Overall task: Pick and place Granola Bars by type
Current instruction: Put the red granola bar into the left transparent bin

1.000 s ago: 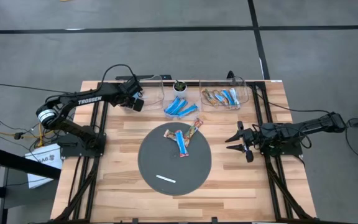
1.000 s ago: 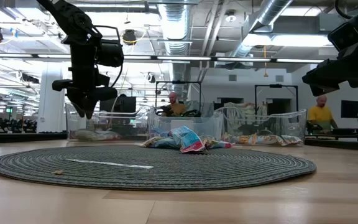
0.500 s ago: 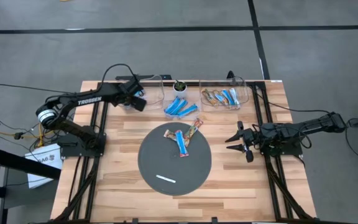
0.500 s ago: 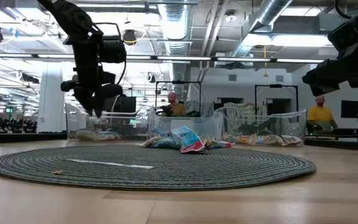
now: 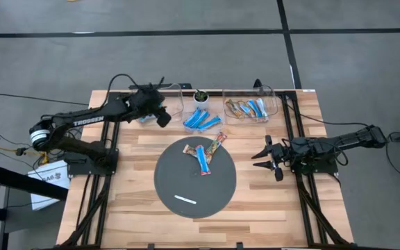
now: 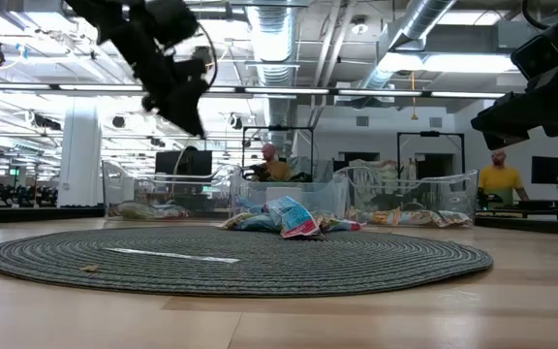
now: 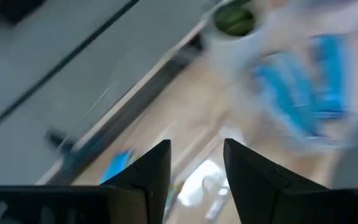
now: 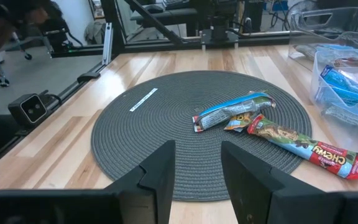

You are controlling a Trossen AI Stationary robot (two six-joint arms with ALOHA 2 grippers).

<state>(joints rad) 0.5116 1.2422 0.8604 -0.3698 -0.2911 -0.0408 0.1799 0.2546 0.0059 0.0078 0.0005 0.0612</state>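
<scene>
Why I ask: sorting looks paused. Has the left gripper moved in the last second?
Yes. In the high view the left gripper has swung from beside the left bin toward the middle bin; jaws open, empty.

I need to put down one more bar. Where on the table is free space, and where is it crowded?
Free: the near half of the round mat, bare except a thin white strip, and the wood between the mat and the right hand. Crowded: the mat's far part with three bars, and the bins behind.

The left tool (image 5: pixel 162 118) is up high at the back, tilted, with its fingers (image 7: pixel 148 171) apart and empty. The right tool (image 5: pixel 264 157) waits low at the side, fingers apart.
</scene>
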